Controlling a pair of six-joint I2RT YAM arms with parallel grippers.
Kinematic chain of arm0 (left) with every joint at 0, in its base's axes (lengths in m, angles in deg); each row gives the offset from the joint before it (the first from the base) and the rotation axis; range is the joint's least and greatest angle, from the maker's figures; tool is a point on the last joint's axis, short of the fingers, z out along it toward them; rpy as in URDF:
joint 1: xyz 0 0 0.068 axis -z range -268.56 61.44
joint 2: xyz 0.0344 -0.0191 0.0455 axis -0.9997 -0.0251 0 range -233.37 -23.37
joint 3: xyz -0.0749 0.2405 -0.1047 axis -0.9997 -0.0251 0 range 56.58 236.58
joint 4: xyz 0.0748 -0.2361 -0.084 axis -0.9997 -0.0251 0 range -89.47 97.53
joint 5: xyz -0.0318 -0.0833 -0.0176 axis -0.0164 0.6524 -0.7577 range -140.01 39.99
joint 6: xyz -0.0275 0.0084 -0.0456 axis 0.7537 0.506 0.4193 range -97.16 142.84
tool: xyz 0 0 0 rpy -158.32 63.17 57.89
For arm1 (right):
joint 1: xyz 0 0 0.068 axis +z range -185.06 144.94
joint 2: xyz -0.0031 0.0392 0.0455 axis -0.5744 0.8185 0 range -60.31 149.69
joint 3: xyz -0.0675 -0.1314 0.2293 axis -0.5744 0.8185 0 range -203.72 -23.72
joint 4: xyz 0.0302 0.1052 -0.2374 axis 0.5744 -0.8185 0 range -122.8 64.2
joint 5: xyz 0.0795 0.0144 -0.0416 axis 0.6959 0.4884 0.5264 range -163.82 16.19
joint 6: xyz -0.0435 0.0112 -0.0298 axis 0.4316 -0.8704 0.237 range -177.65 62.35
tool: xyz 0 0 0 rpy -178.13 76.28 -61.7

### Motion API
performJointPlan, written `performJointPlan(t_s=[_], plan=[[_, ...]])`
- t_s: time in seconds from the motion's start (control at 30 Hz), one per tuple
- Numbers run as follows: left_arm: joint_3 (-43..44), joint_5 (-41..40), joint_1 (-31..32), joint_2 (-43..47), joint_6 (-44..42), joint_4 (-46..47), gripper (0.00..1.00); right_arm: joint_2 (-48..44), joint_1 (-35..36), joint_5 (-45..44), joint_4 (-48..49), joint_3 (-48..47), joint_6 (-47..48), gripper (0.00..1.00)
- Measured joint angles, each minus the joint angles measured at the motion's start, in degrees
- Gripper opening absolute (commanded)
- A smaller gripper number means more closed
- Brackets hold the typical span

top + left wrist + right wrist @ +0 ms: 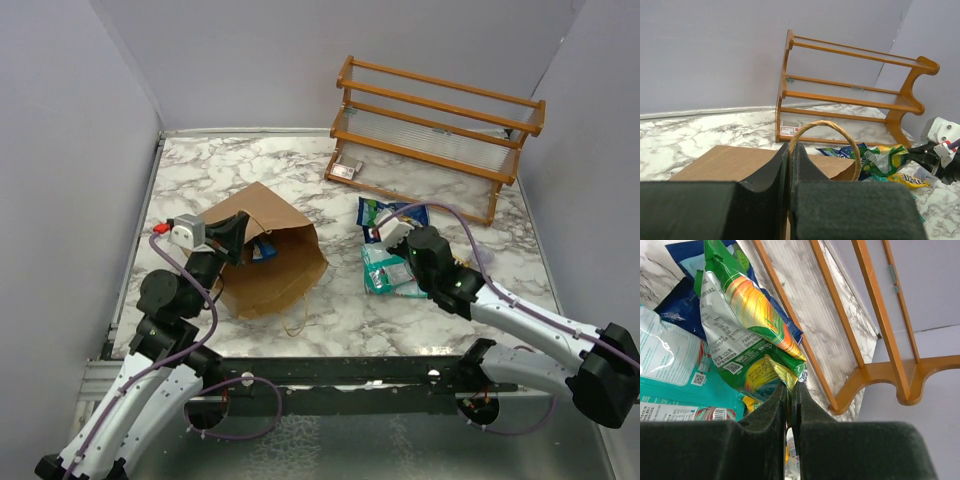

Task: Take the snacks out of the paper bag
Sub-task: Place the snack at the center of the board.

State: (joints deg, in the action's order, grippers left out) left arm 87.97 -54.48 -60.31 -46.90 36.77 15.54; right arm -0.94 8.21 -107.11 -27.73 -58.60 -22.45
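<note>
Your L hand (790, 152) clamps twisted loop handle (826, 124) of brown paper bag (725, 160); R hand (789, 389) grips green-yellow foil packet (742, 335), bag mouth to its left.

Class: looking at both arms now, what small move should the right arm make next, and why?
Probably open the right gripper: it is shut on a corner of the green snack packet, already outside the paper bag, by the teal packet.

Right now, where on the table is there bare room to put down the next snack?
The marble table is bare behind the paper bag toward the back wall, and along the near edge right of the bag. Crowded: between the wooden rack and the right gripper, where the packets pile.
</note>
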Motion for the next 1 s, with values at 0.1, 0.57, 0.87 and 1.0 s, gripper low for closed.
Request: performJointPlan(t_s=[0.1, 0.57, 0.87, 1.0], plan=[[0.0, 0.0, 0.0, 0.4, -0.6, 0.0, 0.00, 0.1, 0.0, -0.1, -0.6, 0.0, -1.1, 0.01], [0.0, 0.0, 0.0, 2.9, -1.3, 0.0, 0.00, 7.1, -0.1, 5.7, -9.7, -2.8, -10.1, 0.07], [0.0, 1.3, 0.0, 2.6, -1.5, 0.3, 0.00, 4.7, -0.2, 17.2, -14.9, -3.2, -13.0, 0.34], [0.0, 3.1, 0.0, 2.4, -1.5, 0.9, 0.00, 1.5, -0.2, 21.4, -16.0, -3.2, -14.8, 0.46]])
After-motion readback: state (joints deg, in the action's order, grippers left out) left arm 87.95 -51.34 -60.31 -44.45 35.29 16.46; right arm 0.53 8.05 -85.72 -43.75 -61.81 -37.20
